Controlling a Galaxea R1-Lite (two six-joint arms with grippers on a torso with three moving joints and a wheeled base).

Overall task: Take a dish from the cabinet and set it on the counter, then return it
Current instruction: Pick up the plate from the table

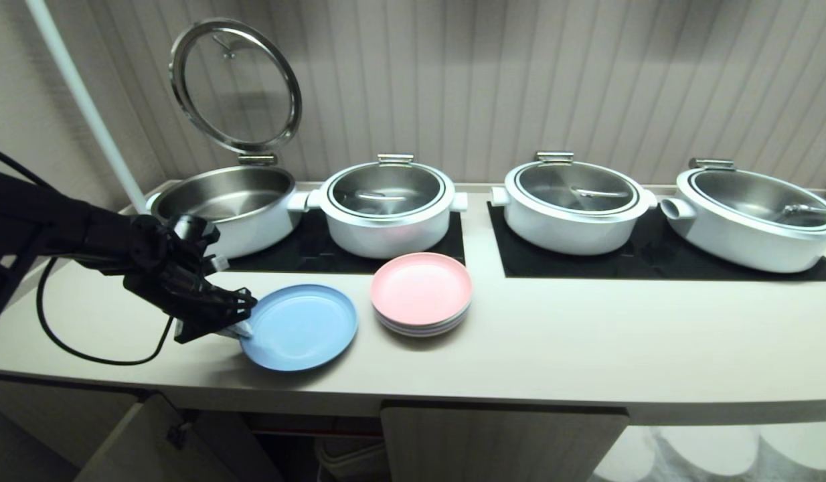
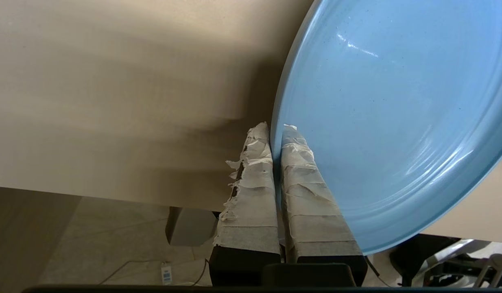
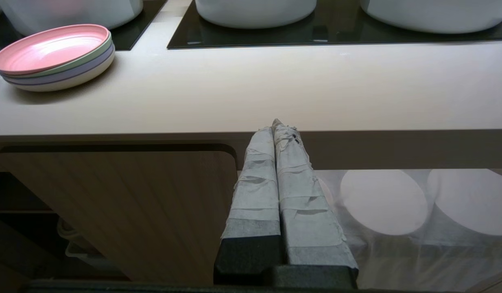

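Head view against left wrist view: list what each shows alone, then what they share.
Head view only: four pots on black mats, the leftmost with its lid raised, the pink-topped plate stack, and the cabinet below.

Left wrist view only: the taped fingers pinching the plate's rim, one above and one beneath, and the floor under the counter edge.

Both: the left hand shut on the blue dish, and the counter.

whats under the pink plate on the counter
The pink plate tops a stack: green, lavender and cream plates show as rims beneath it, resting on the counter. Their inner faces are covered, so anything between them cannot be seen.
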